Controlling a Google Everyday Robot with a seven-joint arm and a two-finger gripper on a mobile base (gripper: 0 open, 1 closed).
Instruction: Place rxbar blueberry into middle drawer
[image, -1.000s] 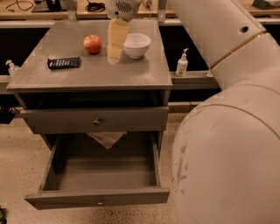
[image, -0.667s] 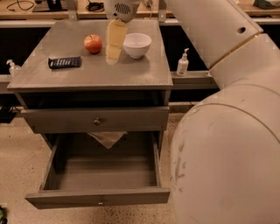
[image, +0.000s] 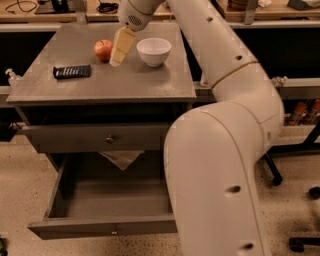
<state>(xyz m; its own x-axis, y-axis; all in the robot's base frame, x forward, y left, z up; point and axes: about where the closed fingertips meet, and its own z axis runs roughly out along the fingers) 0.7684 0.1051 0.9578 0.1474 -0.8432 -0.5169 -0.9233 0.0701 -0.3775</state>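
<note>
From my station I see the arm filling the right half of the view. Its big pale body rises in the near right, bends at an elbow to the right of the cabinet, then reaches up and left across the far edge of the cabinet top. The wrist sits at the far edge, above the top. From it the gripper slants down and to the left, its pale tip well above the surface between the red apple and the white bowl. The tip lies across the apple's right side in my view, so I cannot say whether they touch. I cannot tell how wide the gripper stands, and I see nothing in it.

The rxbar blueberry lies flat on the cabinet top near the left edge. It is nearer to me than the apple and well apart from the gripper.

Below the top, the shallow drawer is partly open, with its round knob at centre. Under it the middle drawer is pulled out toward me, its grey floor bare, with a small knob on its front. A pale crumpled sheet hangs down behind its far end.
</note>
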